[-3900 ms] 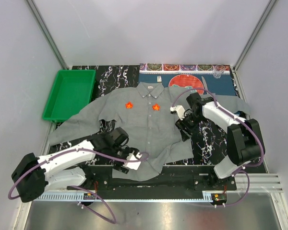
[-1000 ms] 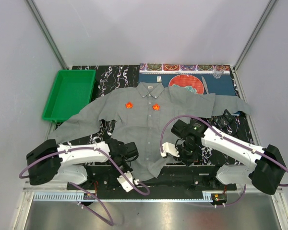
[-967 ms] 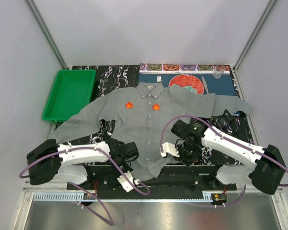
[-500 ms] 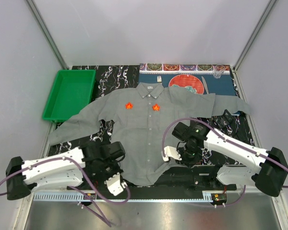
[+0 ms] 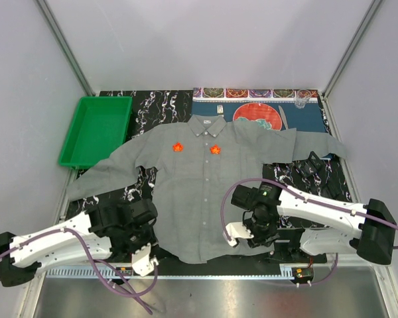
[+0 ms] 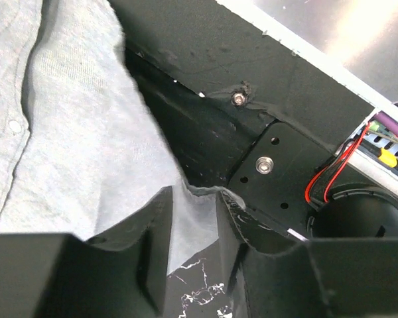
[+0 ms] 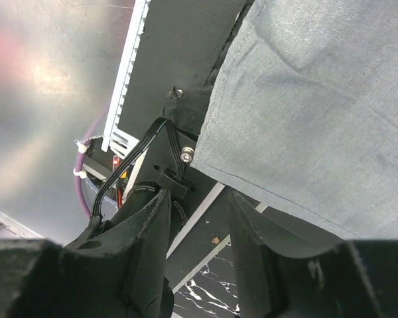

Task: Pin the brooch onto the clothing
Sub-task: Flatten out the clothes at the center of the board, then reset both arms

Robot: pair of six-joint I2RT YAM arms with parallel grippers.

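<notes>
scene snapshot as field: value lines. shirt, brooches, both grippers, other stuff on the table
clothing: grey shirt, spread flat, front up, collar on the far side
pins: two orange-red brooches on the chest, one on either side of the button line
left: left gripper open, at the near hem corner, cloth edge lying at its tips
right: right gripper open, just off the near hem, nothing between its fingers
tray: green tray, far left
mat: blue patterned placemat, far right, partly under the shirt

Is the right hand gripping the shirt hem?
No: in the wrist view the right hand stands open, with the shirt hem beside its fingers, not between them.
</notes>
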